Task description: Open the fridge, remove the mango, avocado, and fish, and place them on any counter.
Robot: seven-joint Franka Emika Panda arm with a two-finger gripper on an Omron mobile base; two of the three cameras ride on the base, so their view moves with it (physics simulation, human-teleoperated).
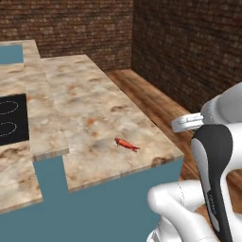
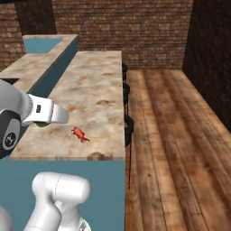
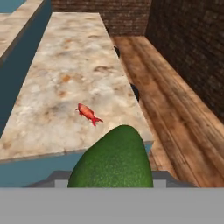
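Green avocado [image 3: 113,159] fills the hand's grip in the hand view; base views show the red fish [image 1: 126,144].

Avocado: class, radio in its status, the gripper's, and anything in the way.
Gripper shut on avocado, short of the counter. Fish already down on it. Nothing in the way.

One red fish [image 1: 126,144] on counter [image 1: 90,108], near its front edge; one green avocado [image 3: 113,162], above counter's front edge; one black cooktop [image 1: 12,118], left of fish; two white rings on cooktop
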